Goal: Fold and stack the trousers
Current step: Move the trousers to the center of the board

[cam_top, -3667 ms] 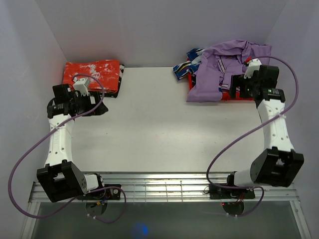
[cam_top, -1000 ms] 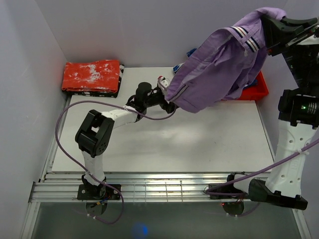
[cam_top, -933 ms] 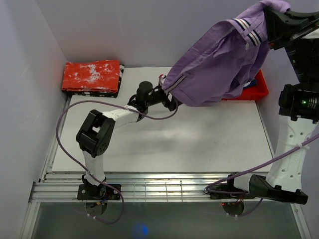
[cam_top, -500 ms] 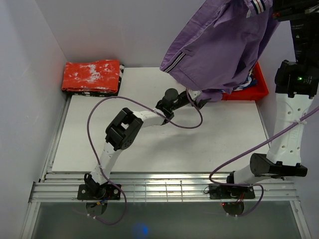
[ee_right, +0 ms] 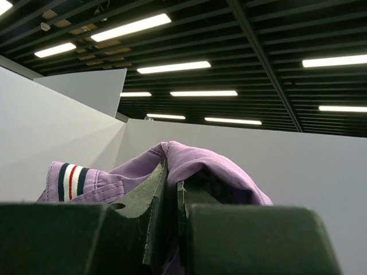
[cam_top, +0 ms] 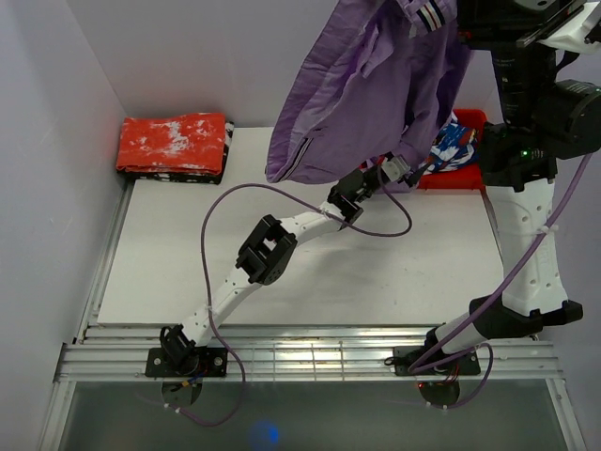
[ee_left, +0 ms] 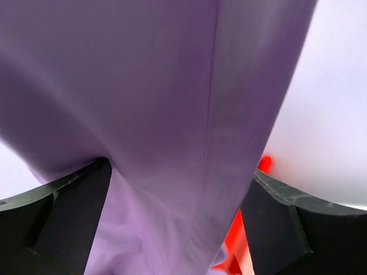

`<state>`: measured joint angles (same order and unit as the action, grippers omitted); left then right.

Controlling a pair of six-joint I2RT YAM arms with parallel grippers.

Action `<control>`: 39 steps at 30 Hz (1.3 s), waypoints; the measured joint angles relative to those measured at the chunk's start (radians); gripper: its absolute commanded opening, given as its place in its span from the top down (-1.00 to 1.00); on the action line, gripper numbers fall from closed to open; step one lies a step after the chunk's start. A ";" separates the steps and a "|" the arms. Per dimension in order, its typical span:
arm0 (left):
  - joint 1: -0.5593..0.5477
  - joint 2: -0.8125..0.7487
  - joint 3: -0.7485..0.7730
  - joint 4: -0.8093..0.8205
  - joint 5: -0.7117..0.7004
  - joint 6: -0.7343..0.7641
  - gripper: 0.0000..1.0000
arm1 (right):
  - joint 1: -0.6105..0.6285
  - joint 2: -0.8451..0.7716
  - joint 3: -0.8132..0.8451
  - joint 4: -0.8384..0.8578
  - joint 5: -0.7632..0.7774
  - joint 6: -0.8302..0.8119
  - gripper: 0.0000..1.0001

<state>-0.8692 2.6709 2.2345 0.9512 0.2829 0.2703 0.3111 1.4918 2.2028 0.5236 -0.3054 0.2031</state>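
Note:
The lilac trousers (cam_top: pixel 366 94) hang in the air at the back right, held by their top edge, striped waistband trim (cam_top: pixel 429 16) uppermost. My right gripper (cam_top: pixel 462 13) is raised high and shut on that edge; in the right wrist view the jaws (ee_right: pixel 172 184) pinch a fold of the trousers (ee_right: pixel 206 163), beside the striped trim (ee_right: pixel 70 180). My left gripper (cam_top: pixel 394 174) is stretched far right under the hanging cloth. In the left wrist view it (ee_left: pixel 178 229) is open, with the trousers (ee_left: pixel 160 103) hanging down between its wide-apart fingers (ee_left: pixel 63 223).
A red tray (cam_top: pixel 474 175) at the back right holds a blue-white-red patterned garment (cam_top: pixel 453 141). A folded red-orange cloth with white blotches (cam_top: pixel 174 144) lies at the back left corner of the white table (cam_top: pixel 282 282). Grey walls close in on three sides.
My right arm has lifted the trousers higher and swung them left, off the tray. My left arm has reached further right, its open gripper now under the hanging cloth near the tray.

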 measured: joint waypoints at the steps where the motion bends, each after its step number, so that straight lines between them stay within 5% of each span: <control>1: -0.003 0.025 0.038 0.003 -0.026 0.000 -0.96 | 0.012 0.000 0.000 0.000 0.008 -0.010 0.84; 2: -0.004 0.040 0.057 0.006 -0.050 0.000 -0.88 | 0.025 0.000 0.000 0.000 0.013 -0.022 0.85; 7: -0.010 0.056 0.042 0.023 -0.196 0.039 0.41 | 0.068 0.000 -0.001 0.000 0.037 -0.072 0.84; 11: 0.000 0.039 -0.035 0.056 -0.298 0.064 1.00 | 0.081 0.000 -0.001 0.000 0.082 -0.113 0.84; 18: 0.098 -0.215 -0.412 0.039 -0.346 0.069 1.00 | 0.085 -0.039 -0.090 0.027 0.226 -0.265 0.85; 22: 0.215 -0.573 -0.719 -0.042 -0.315 0.069 1.00 | 0.089 -0.114 -0.217 0.079 0.293 -0.378 0.85; 28: 0.429 -1.173 -0.975 -0.189 -0.244 0.058 1.00 | 0.089 -0.169 -0.295 0.119 0.399 -0.469 0.85; 35: 0.651 -1.630 -1.029 -0.444 -0.183 0.162 1.00 | 0.091 -0.192 -0.371 0.113 0.401 -0.375 0.85; 38: 0.721 -1.747 -1.108 -0.660 -0.127 0.335 1.00 | 0.094 -0.298 -0.558 -0.061 0.483 -0.215 0.85; 39: 0.735 -1.859 -1.244 -0.850 -0.085 0.459 1.00 | 0.095 -0.386 -0.707 -0.139 0.545 -0.150 0.85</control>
<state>-0.1341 0.8120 0.9905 0.1013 0.1978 0.7288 0.4061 1.1053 1.4960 0.3847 0.2394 0.0528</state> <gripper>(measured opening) 0.029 0.114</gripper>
